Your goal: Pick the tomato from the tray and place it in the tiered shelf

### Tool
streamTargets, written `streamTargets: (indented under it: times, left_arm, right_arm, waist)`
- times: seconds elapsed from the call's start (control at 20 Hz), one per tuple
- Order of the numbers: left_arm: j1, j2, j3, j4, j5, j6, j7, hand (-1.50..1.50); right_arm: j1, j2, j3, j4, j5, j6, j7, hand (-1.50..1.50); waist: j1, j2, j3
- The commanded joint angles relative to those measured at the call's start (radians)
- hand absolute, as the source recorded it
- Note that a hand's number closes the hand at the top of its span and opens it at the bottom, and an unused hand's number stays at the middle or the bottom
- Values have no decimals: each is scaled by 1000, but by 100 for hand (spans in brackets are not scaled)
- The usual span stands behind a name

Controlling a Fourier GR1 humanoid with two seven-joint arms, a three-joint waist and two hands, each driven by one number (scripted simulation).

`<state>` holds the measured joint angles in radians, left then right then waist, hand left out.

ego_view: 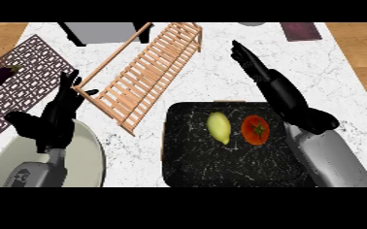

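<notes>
While the left hand (58,110) rests at lower left, fingers straight, the shelf (147,73) at upper centre holds nothing; the tomato (255,129) lies untouched in the tray (186,150), the right hand (276,85) beside it, fingers extended.

The bench (215,73) is showing white veined marble, smooth. The shelf (147,75), upper middle, is looking like pale slatted wood. The tray (186,160) is showing dark speckled stone. The tomato (255,130) is looking glossy red, and the mat (32,70) at left is showing perforated dark weave.
</notes>
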<state>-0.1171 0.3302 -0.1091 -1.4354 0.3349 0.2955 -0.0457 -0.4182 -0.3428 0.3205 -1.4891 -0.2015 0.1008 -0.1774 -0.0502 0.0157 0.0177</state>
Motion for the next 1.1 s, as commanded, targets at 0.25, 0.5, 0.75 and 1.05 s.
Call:
streamTargets:
  times: [0.25,0.5,0.75,1.05]
  left_arm:
    - [91,94,-121,53,-131,-67,41,0]
    - [113,74,-198,50,-153,-130,35,0]
    - [86,72,-182,91,-139,-170,52,0]
    - [62,64,-172,65,-153,-162,87,0]
  right_arm:
    - [234,-242,-356,117,37,-216,-13,-150]
    - [337,-137,-448,257,-64,-253,-83,-150]
    - [412,-184,-426,200,-109,-4,-284,-150]
    - [468,-267,-324,-17,-34,47,-148,-150]
  waist:
    - [-58,-12,-15]
    - [18,-11,-14]
    - [27,-16,-17]
    - [31,-22,-20]
